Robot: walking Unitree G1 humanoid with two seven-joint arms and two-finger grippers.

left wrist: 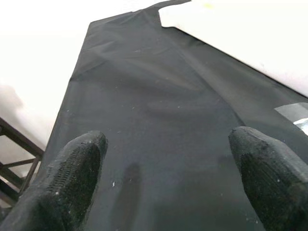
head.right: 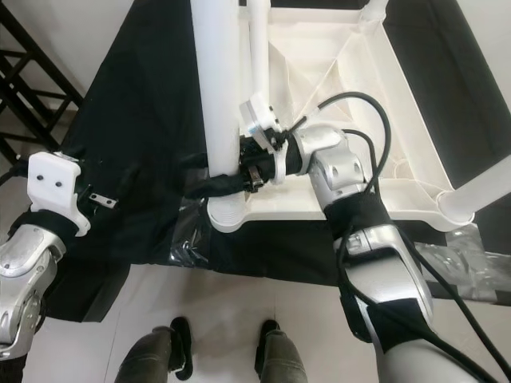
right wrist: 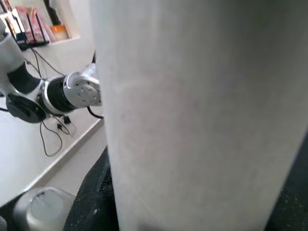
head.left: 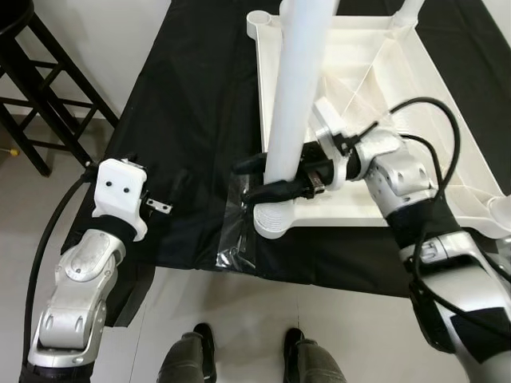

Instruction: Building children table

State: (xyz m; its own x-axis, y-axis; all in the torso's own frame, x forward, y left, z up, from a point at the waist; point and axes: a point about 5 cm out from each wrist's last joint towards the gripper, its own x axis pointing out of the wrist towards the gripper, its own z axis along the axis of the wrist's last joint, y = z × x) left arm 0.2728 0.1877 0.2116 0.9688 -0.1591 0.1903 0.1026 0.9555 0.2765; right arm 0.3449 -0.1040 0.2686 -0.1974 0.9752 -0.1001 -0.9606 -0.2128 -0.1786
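An upturned white plastic table (head.left: 375, 96) lies on a black cloth (head.left: 192, 104). A white table leg (head.left: 295, 88) stands upright in the near left corner socket (head.left: 273, 219). My right gripper (head.left: 254, 177) is shut on this leg just above the socket, one black finger on each side. In the right wrist view the leg (right wrist: 202, 115) is pressed close between the fingers. My left gripper (left wrist: 168, 159) hangs open over bare cloth, left of the table, with nothing between its fingers (left wrist: 77, 163).
Two more white legs stand in the table's far corner (head.left: 411, 8) and near right corner (head.right: 479, 191). A clear plastic bag (head.left: 235, 231) lies by the near socket. A black stool (head.left: 40, 88) stands at far left. A person's feet (head.left: 200, 343) stand on the pale floor.
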